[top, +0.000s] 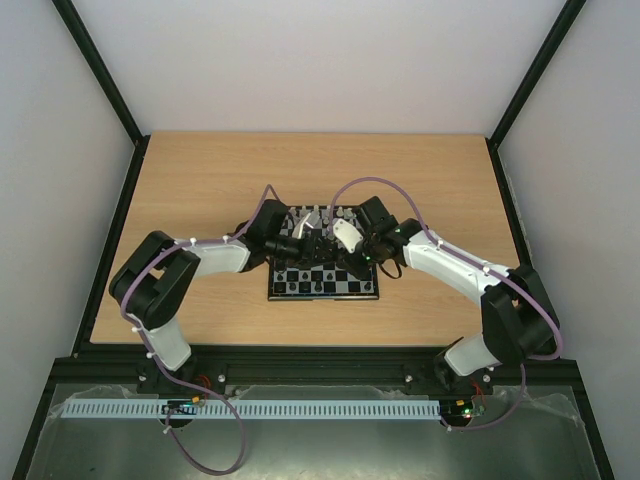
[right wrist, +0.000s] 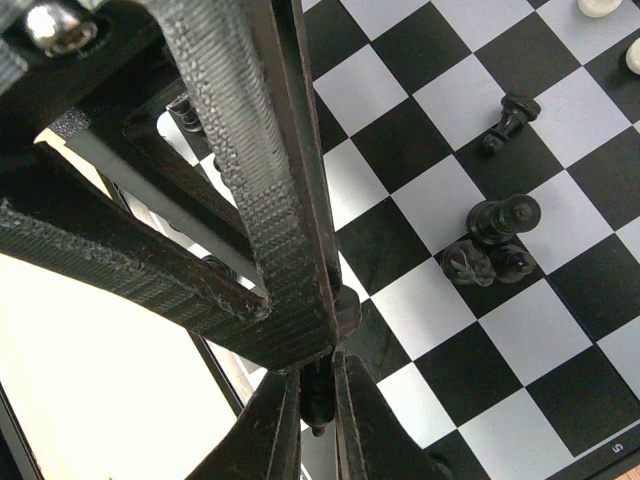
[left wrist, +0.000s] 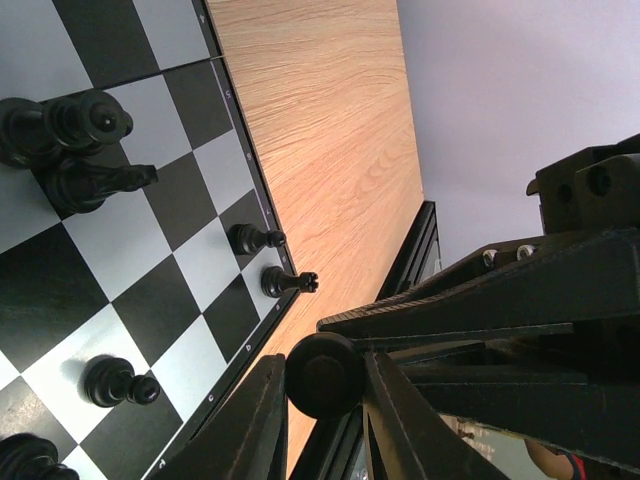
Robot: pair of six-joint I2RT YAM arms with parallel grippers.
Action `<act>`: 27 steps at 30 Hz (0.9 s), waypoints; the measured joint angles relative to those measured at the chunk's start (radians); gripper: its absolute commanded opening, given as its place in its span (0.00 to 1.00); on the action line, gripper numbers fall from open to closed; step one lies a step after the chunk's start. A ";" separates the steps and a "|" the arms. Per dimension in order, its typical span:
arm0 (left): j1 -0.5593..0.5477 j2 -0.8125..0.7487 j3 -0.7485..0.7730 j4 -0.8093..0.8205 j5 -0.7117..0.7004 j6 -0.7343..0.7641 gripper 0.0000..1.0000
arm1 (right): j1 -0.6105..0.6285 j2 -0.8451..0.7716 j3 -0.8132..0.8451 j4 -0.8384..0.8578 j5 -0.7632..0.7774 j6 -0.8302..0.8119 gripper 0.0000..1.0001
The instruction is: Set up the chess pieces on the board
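Clearly you're only partway: your left gripper [left wrist: 325, 365] pinches a black piece [left wrist: 322, 378] by its base, your right gripper [right wrist: 318, 385] is closed on a slim dark piece [right wrist: 318, 400], and beyond both jaws the board [right wrist: 525, 322] carries bunched black chessmen [right wrist: 495, 245] not yet ranked

Seen from above, the board [top: 322, 296] is half covered.

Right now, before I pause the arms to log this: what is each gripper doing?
Left gripper: closed on a black chess piece, its round base showing.
Right gripper: closed on a slim black piece.
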 measured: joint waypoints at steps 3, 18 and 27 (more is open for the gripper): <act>0.000 0.000 0.000 0.008 0.000 -0.008 0.15 | 0.000 -0.006 0.000 0.000 0.004 0.000 0.07; -0.002 -0.243 -0.089 0.180 -0.201 -0.097 0.14 | -0.295 -0.234 0.062 -0.011 -0.278 0.203 0.46; -0.041 -0.319 -0.148 0.304 -0.359 -0.177 0.14 | -0.418 -0.137 0.053 0.195 -0.687 0.613 0.52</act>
